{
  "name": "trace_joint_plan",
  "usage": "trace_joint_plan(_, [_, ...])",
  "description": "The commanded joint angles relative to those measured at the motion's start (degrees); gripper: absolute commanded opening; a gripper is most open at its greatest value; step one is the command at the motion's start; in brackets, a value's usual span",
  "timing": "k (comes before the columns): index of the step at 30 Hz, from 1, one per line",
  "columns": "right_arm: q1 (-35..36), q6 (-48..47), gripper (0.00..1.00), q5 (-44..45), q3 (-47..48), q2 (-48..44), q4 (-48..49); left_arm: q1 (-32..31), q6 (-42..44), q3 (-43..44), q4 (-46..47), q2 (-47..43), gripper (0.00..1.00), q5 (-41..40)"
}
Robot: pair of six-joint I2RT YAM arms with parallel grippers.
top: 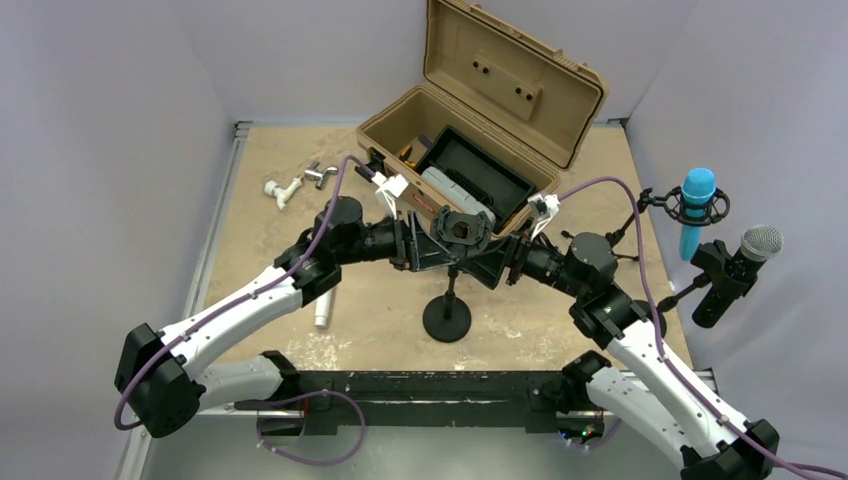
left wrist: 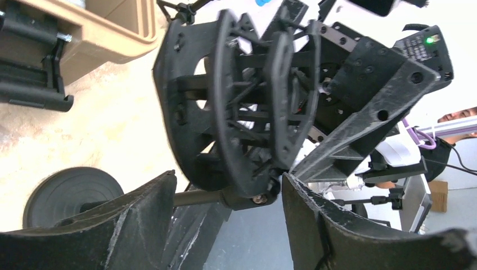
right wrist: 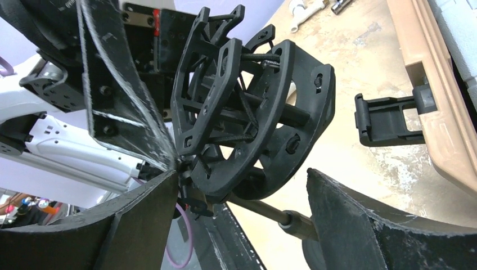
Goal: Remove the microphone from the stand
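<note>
Two microphones show, both well right of the black ringed shock mount (top: 460, 231). A blue cylindrical microphone (top: 698, 190) stands upright, head up. A black silver-headed microphone (top: 752, 248) tilts, head up and rightward. The mount itself holds none. The left claw (left wrist: 228, 180) and right claw (right wrist: 242, 173) are spread wide, straddling the mount from opposite sides above the sandy surface (top: 290, 240).

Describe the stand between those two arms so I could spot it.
Find the open tan toolbox. In front stands a thin pole on a round black base, topped by a cage-like black ring. The blue microphone and silver-headed microphone stand at the right edge; this one sits between both end effectors.
</note>
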Motion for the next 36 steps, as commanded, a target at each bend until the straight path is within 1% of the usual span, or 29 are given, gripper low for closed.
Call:
trace_joint_plan(1, [0.1,0.2,0.82,0.6,2.2,0.8,3.5,-0.5,1.3,-2.8,1.0,1.1,0.65,-0.6])
trace_joint_plan(7, [0.1,-0.7,0.81,0.9,-0.1,1.5,2.0,-1.2,1.1,-5.6,2.0,1.8,0.58,-0.9])
trace_joint_plan(13, [0.1,-0.6,0.81,0.9,-3.8,0.8,-0.2,-2.2,0.8,-9.1,1.8,1.3,0.55,-1.7])
trace_joint_plan(20, [0.1,1.2,0.8,-0.5,-8.3,-0.3,0.5,-3.7,0.1,-13.8,1.9,0.9,0.53,-2.9])
trace_joint_plan(25, [0.1,0.3,0.8,-0.6,-6.9,-0.3,-0.3,-4.2,-0.4,-16.1,2.4,0.2,0.52,-3.9])
trace_joint_plan(27, [0.0,-0.9,0.81,-0.6,-5.3,-1.1,-1.1,-4.3,-0.6,-16.7,4.5,-0.8,0.54,-2.4])
trace_joint_plan(29, [0.0,-2.3,0.82,-1.6,-3.7,-2.5,-1.4,-4.6,0.4,-15.6,5.8,-3.3,0.61,-0.1])
trace_joint_plan(30, [0.1,-2.9,0.82,-1.8,-3.2,-3.2,-1.7,-4.7,1.4,-14.8,5.5,-4.8,0.66,0.7])
trace_joint_plan(33, [0.1,-2.2,0.85,-1.0,-1.7,-5.6,-0.9,-4.9,4.8,-11.3,1.1,-9.4,0.79,-0.3])
trace_joint_plan(36, [0.1,0.3,0.89,1.4,0.6,-5.7,1.0,-4.8,6.9,-6.3,-4.0,-10.7,0.84,-4.4])
